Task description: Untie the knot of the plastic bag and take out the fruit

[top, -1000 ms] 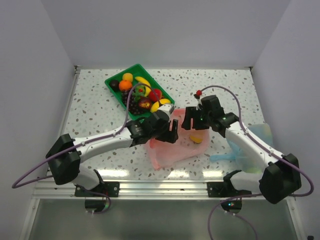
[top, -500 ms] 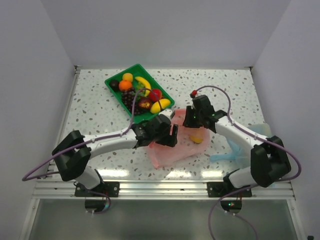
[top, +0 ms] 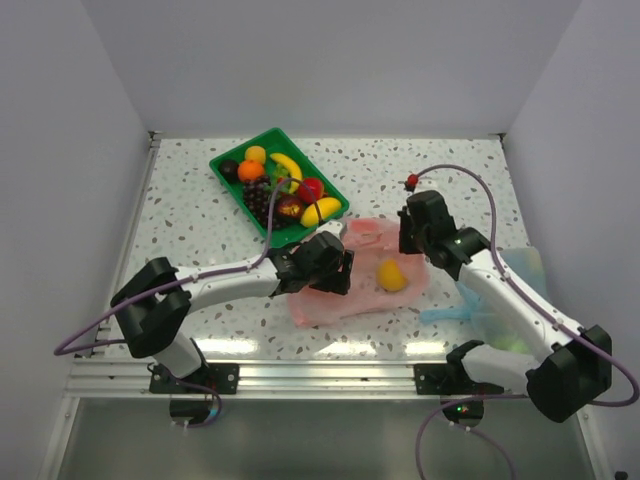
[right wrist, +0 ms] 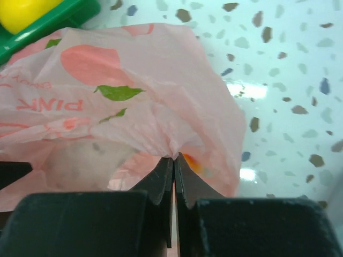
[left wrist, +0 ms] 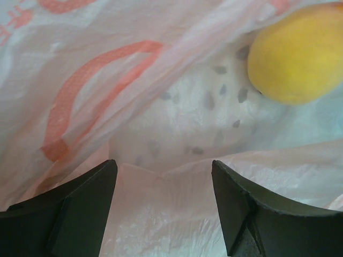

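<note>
Pinching the bag (right wrist: 134,69) at its 2 o'clock edge, the right hand (right wrist: 174,160) had just snapped shut and drawn back (fruit (top: 391,275) now reachable); left hand (left wrist: 163,171) hung wide.

Upper right: yellow fruit (left wrist: 297,53) amid crinkled pink plastic bag (left wrist: 107,69); bottom corners: left gripper (left wrist: 163,168) fingers (left wrist: 80,209) spread wide.
</note>
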`<state>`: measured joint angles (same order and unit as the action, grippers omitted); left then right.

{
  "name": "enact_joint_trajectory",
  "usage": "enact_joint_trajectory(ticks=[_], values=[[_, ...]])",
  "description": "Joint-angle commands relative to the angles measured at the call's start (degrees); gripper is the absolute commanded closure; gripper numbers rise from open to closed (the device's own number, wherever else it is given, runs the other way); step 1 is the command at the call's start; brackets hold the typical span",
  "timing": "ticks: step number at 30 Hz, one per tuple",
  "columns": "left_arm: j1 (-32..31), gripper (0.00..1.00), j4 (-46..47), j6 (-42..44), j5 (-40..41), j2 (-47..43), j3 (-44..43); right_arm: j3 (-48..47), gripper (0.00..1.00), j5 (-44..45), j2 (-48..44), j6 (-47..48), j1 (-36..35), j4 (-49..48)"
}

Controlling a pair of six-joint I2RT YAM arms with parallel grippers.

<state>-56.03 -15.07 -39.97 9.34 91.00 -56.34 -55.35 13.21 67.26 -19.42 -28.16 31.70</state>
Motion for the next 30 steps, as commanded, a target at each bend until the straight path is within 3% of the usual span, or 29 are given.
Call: enact_joint_trajectory(ticks=[1, 6, 11, 18, 21, 30], values=[[-0.2, 0.23, -1.3, -1.3, 2.3, 1.1, -0.2, 1.9, 1.0, 9.6, -2.9, 0.4, 0.7, 3.2], [0.0, 0.23, -1.5, -1.5, 2.9, 1.4, 0.2, 4.5, 1.0, 13.9, -2.8, -2.0, 3.4, 5.5], [0.0, 0.23, -0.5, -1.3, 2.3, 0.8, 0.3, 11.2, 1.0, 6.9, -3.4, -7.2, 5.3, 3.6], [-0.2, 0.19, 7.6, 1.2, -4.3, -1.9, 1.0, 22.0, 1.0, -7.4, -5.5, -13.2, 6.7, -7.9], [-0.6, 0.17, 11.3, 2.6, -10.4, -2.0, -0.2, 22.6, 1.0, -10.2, -4.7, -12.5, 6.7, -10.8], [-4.4, 0.14, 11.5, 10.1, -14.6, 3.7, -8.7, 22.4, 1.0, -14.3, -1.4, -13.6, 6.7, -18.0]])
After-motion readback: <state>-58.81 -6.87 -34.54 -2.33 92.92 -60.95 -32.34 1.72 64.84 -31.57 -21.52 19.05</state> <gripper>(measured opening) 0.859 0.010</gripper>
